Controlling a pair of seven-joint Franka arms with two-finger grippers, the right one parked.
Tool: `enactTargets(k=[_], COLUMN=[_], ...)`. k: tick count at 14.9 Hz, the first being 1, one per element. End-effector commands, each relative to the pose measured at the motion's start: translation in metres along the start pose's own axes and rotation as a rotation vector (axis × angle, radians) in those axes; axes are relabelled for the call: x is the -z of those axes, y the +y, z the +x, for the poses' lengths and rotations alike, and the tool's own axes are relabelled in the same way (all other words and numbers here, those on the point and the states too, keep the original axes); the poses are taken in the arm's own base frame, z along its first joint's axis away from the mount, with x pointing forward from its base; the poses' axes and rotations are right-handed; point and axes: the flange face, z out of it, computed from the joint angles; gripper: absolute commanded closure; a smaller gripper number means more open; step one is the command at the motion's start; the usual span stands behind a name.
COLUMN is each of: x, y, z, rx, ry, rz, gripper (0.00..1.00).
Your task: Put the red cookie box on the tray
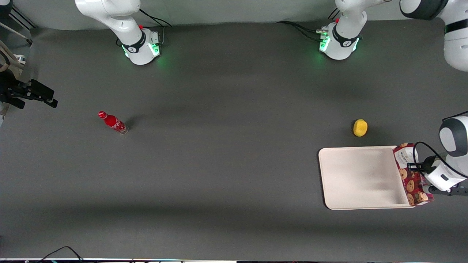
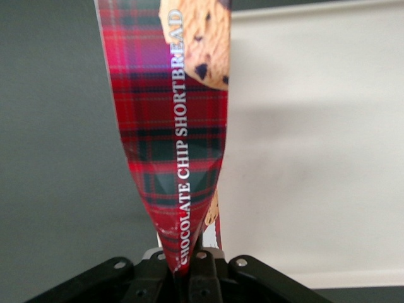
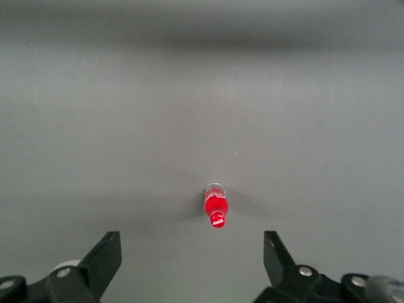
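grab done — gripper [image 2: 184, 268] clamped on the red cookie box [image 1: 412, 175], pinching it thin | box hangs at the tray [image 1: 360, 178] edge on the working arm's end | left — carry it over the tray and set it down, I'd guess

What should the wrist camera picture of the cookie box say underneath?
Gripper shut on the red cookie box, held over the tray edge.
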Motion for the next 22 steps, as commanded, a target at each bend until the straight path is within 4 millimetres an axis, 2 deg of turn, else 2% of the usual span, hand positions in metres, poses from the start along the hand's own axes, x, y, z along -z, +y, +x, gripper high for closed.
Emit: enactTargets(k=[1,3,6,7,8,10,12,13,14,17,19,22], x=[-0.012,-0.026,-0.030,-0.031,-0.031,-0.029,-0.016,-0.002,0.016,0.068,0.103,0.169], y=[-0.001,0.001,0.001,0.002,0.000,-0.002,-0.006,-0.007,-0.013,-0.012,-0.004,0.031], z=[0.006,0.006,0.006,0.007,0.006,0.006,0.005,0.004,-0.002,-0.013,-0.025,-0.051], rx=[0.003,0.017,0.031,0.032,0.035,0.039,0.049,0.068,0.100,0.098,0.088,0.119], ry=[-0.003,-0.016,-0.023,-0.021,-0.020,-0.017,0.000,0.022,0.047,0.088,0.095,0.083], rz=[-0.030,-0.049,-0.050,-0.049,-0.051,-0.050,-0.052,-0.069,-0.091,-0.071,-0.067,-0.070], gripper=[1.00,1.00,1.00,0.45,0.15,0.00,0.00,0.00,0.00,0.00,0.00,0.00])
